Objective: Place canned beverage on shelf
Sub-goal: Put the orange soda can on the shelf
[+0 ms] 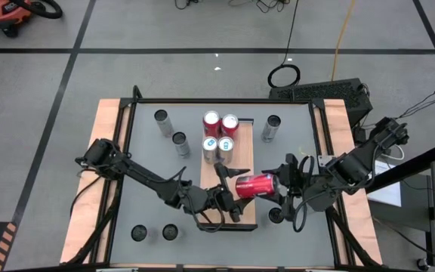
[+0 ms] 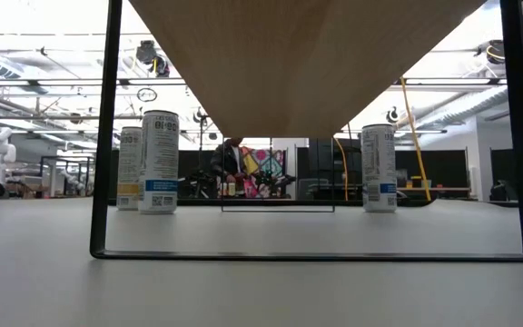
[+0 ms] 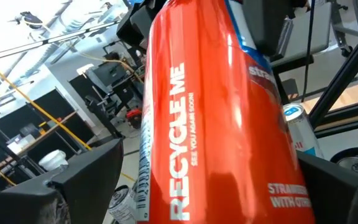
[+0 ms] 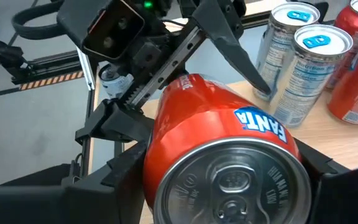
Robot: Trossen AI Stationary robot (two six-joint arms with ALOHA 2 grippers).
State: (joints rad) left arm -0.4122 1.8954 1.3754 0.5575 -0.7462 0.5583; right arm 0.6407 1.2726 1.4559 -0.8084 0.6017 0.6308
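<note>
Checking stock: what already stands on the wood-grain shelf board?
Two red cans and two silver cans stand upright on the shelf; the arms hide part of its near end.

Red can [image 4: 229, 149], wood-grain shelf [image 1: 242, 168]

Red can [image 3: 216, 118]: large white lettering "RECYCLE ME" along side, smaller line "SEE YOU AGAIN SOON" beside it; lower on same can, partial white words "STRAWB..." and "WITH OTHER...", cut off at edge. Same red can [image 4: 222, 155] in right wrist view: "FANTA" in white on blue patch near top rim. Tall white cans [image 2: 159, 162] in low view: printed labels present, text too small to read. Silver cans [image 4: 306, 68] with blue tabs: fine print on sides, illegible.
</note>
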